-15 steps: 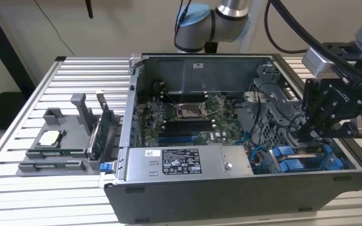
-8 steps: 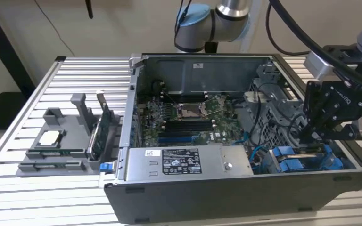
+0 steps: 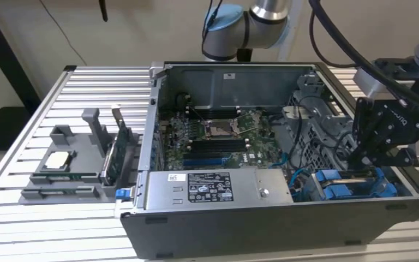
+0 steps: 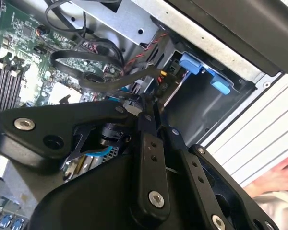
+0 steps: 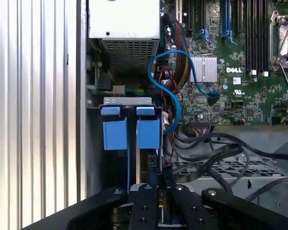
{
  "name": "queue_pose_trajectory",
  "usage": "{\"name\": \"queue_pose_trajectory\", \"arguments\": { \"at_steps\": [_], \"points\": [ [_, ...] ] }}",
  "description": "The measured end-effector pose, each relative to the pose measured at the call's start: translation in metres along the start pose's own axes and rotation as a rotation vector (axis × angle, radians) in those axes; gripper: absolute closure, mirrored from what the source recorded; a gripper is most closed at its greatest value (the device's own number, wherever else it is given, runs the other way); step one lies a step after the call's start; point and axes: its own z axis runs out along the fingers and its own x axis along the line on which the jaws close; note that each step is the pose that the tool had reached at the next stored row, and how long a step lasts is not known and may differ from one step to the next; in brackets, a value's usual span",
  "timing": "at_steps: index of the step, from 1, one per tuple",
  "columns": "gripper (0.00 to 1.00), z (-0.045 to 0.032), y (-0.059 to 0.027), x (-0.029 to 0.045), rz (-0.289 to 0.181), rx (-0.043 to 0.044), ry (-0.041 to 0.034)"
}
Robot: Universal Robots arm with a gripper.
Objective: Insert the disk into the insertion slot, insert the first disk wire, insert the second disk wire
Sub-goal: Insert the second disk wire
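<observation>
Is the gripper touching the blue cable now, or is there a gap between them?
Apart. In the first wrist view the blue cable loops beside the blue tabs, with open space and black cables between it and the gripper lower in the picture.

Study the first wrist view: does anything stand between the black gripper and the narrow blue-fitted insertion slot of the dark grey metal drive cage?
Nothing visible does. The gripper hangs directly at the insertion slot. The black cables run beside it, and the looping blue cable lies beyond the slot, not across it.
</observation>
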Motion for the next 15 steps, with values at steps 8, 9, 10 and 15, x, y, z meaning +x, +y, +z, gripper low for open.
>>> {"name": "queue_pose_trajectory", "arguments": {
  "at_steps": [8,9,10,15],
  "points": [
    [0.84,0.0029,-0.0004,0.0012,0.015,0.0007,-0.0003],
    [0.84,0.0034,-0.0005,0.0012,0.017,0.0008,-0.0006],
    [0.84,0.0039,-0.0006,0.0013,0.018,0.0010,-0.0011],
    [0.84,0.0061,-0.0008,0.0016,0.024,0.0016,-0.0006]
  ]
}}
